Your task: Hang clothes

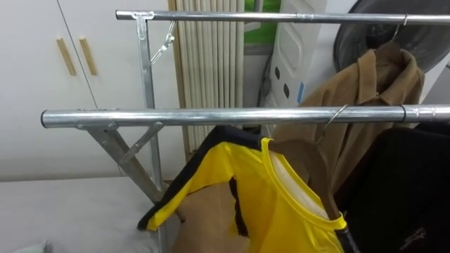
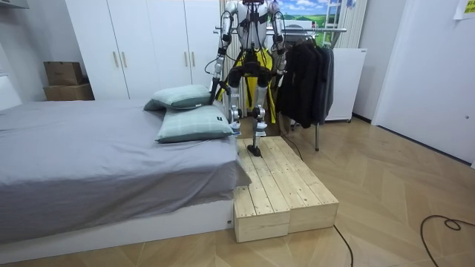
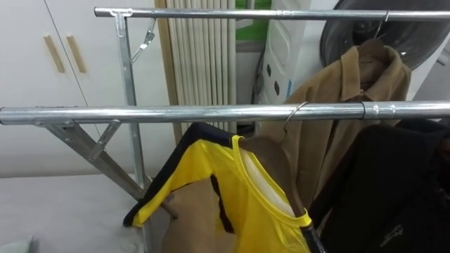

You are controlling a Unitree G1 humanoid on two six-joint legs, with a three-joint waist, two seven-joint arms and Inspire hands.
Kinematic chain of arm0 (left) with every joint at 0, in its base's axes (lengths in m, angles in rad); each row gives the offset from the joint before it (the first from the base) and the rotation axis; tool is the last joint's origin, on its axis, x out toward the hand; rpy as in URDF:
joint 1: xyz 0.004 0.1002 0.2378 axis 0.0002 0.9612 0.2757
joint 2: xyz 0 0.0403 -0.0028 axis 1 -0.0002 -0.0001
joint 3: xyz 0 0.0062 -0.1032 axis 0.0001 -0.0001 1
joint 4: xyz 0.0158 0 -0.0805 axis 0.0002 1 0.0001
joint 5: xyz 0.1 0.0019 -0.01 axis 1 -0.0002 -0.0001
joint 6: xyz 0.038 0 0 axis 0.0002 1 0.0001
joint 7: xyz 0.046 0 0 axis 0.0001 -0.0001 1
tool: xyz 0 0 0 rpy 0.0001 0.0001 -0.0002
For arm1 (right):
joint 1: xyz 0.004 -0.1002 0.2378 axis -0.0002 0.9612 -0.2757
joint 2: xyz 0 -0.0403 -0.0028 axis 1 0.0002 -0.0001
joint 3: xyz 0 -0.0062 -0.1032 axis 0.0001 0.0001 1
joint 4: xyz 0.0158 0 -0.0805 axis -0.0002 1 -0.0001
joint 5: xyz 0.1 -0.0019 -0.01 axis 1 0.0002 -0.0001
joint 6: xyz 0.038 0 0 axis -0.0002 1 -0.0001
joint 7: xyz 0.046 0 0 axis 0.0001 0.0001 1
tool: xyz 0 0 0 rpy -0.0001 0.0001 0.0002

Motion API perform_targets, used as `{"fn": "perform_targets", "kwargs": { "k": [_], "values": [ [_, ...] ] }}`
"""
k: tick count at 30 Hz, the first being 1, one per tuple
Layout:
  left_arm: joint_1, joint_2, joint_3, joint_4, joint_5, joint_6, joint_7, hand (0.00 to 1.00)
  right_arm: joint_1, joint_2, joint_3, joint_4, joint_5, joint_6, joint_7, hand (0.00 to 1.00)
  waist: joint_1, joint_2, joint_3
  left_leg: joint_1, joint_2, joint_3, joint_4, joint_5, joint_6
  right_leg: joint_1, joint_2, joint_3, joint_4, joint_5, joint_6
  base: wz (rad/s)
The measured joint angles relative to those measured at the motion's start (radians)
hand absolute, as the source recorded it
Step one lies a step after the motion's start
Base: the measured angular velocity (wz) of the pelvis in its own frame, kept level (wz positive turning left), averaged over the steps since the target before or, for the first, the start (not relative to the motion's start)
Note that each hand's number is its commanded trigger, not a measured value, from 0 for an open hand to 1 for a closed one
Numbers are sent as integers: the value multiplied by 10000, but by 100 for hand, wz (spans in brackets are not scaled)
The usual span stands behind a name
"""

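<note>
A yellow shirt with dark trim hangs on a brown hanger. The hanger's wire hook is over the near steel rail of the clothes rack. The shirt hangs slanted, its sleeve dropping to the lower left. In the room view I stand on a wooden platform facing the rack, the yellow shirt in front of me. My left hand hangs low by my side. My right arm runs down beside the dark clothes, which hide its hand.
A tan jacket hangs from the far rail, and a black garment is on the near rail at the right. White wardrobe doors stand to the left. A bed with pillows lies beside the platform.
</note>
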Motion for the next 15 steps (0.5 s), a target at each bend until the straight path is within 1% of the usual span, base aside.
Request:
{"fn": "perform_targets", "kwargs": {
  "k": [4,9,12,14,15],
  "values": [
    [-20,1,0,82,-3,-27,6,0,77,27,7,92,-28,-30,92,0,-13,27,21,1,0,3,1,0,0,-3,4,8,1,-1,0,0],
    [-34,1,-1,133,-7,-53,20,0,210,57,183,94,14,-103,93,0,-7,29,24,-8,1,2,1,0,0,-9,4,10,-13,-9,2,0],
    [-93,0,-13,272,-8,-113,39,0,273,103,280,245,15,-125,87,0,-20,52,19,-48,2,0,12,0,-1,-14,0,14,-54,-7,-1,1],
    [-125,-8,-1,242,-4,-117,41,0,284,147,279,399,-34,-119,58,0,-17,96,-16,-200,0,-7,28,0,0,-139,0,15,-66,-5,-3,4],
    [-141,-15,7,239,-4,-120,41,0,300,156,279,419,-39,-119,53,0,-16,108,-8,-215,-1,-8,28,0,0,-153,0,12,-66,-2,-4,0]
  ]
}}
